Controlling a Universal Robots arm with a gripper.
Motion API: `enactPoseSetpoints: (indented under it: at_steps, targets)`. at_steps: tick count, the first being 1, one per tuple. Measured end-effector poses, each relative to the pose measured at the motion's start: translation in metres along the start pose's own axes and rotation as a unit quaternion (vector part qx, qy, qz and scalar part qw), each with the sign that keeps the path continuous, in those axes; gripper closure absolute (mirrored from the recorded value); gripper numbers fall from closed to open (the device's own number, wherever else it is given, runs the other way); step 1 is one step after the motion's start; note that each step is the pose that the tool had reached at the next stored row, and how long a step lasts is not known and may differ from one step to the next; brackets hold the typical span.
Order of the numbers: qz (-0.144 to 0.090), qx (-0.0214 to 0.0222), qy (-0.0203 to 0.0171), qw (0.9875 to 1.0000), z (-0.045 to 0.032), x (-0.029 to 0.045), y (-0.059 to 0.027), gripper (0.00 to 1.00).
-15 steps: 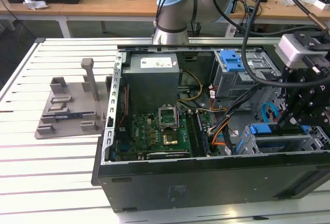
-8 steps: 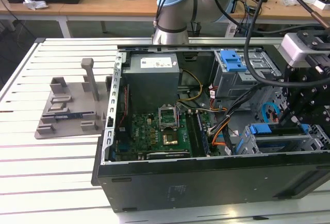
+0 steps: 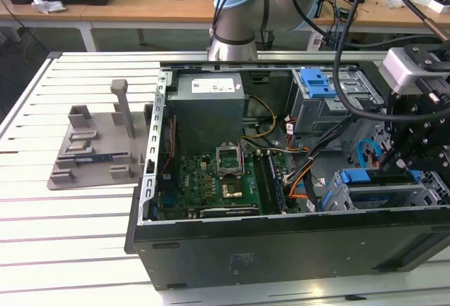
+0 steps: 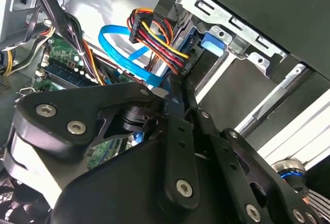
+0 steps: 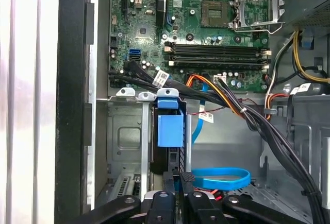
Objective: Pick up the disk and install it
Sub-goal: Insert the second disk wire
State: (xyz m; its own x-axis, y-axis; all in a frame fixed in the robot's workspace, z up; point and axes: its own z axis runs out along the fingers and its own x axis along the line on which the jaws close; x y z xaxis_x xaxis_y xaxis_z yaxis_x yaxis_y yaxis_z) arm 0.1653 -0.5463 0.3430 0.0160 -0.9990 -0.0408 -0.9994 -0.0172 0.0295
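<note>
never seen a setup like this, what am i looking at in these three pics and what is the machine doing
This is a robot arm working inside an open computer case that lies on a white slatted table. The exterior view is taken from a camera standing off the arm; the two wrist views come from cameras riding on the arm, looking past its black gripper.

Inside the case you can see the green motherboard, the grey power supply box, bundles of coloured cables and a blue looped cable. A grey plastic fixture sits on the table beside the case, toward the exterior view's left.

The gripper is down at the metal drive bay, right at the blue carrier of the disk, which stands in that bay. Whether the jaws are clamped on it cannot be told.
</note>
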Motion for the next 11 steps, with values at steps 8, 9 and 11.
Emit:
enactPoseSetpoints:
  at_steps: [8, 9, 11]
  targets:
    - [0.000, -0.0005, 0.0001, 1.0000, 0.0020, 0.0001, 0.0000, 0.76]
    - [0.000, -0.0005, 0.0000, 1.0000, -0.0015, -0.0001, 0.0001, 0.76]
    - [0.000, -0.0005, 0.0001, 1.0000, -0.0084, -0.0009, 0.0003, 0.76]
